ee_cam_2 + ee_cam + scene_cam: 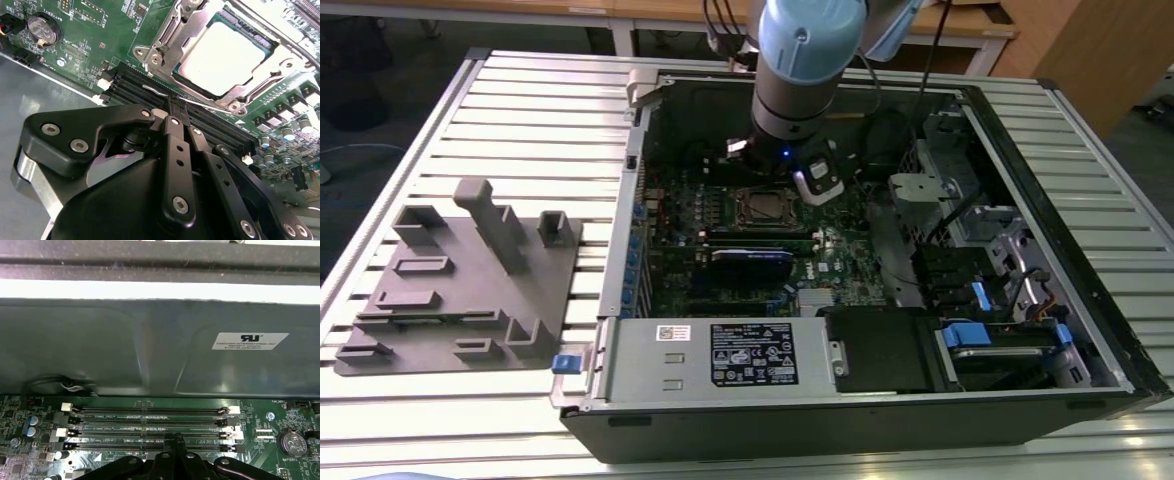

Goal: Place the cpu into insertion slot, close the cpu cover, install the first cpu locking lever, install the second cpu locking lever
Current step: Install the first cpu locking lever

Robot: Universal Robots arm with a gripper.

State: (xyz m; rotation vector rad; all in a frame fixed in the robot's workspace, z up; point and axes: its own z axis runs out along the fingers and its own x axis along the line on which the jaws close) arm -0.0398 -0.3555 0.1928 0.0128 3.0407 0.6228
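Slatted table (520, 110) bears case (854, 428), grey fixture (467, 290)

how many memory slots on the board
4 memory slots lie side by side in the first wrist view: first nearest the case wall, second, third, fourth by the pincer, which may hide more.

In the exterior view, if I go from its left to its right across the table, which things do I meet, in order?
grey fixture plate → small blue tab → insertion slot → blue drive handle
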